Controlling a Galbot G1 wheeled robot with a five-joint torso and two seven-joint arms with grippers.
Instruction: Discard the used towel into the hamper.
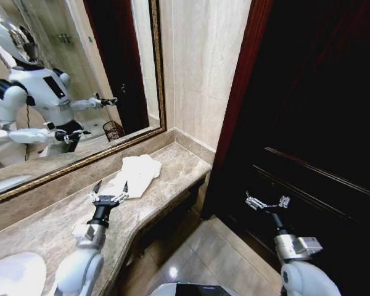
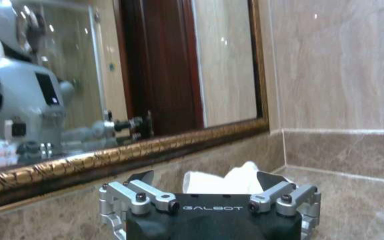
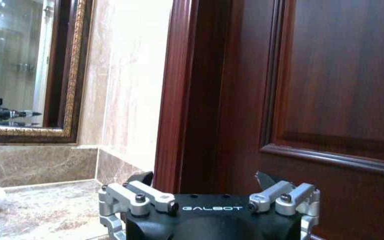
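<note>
A crumpled white towel lies on the marble counter near its right end, below the mirror. My left gripper hovers over the counter at the towel's near edge, open, fingers pointing at it. In the left wrist view the towel sits just beyond the open left gripper. My right gripper is held open with nothing in it in front of the dark door, off the counter's right end; the right wrist view has it facing the door frame. The hamper appears as a small reflection in the mirror.
A gold-framed mirror backs the counter and reflects the robot. A white sink sits at the counter's near left. A dark wooden door stands on the right. Tiled floor lies below the counter's edge.
</note>
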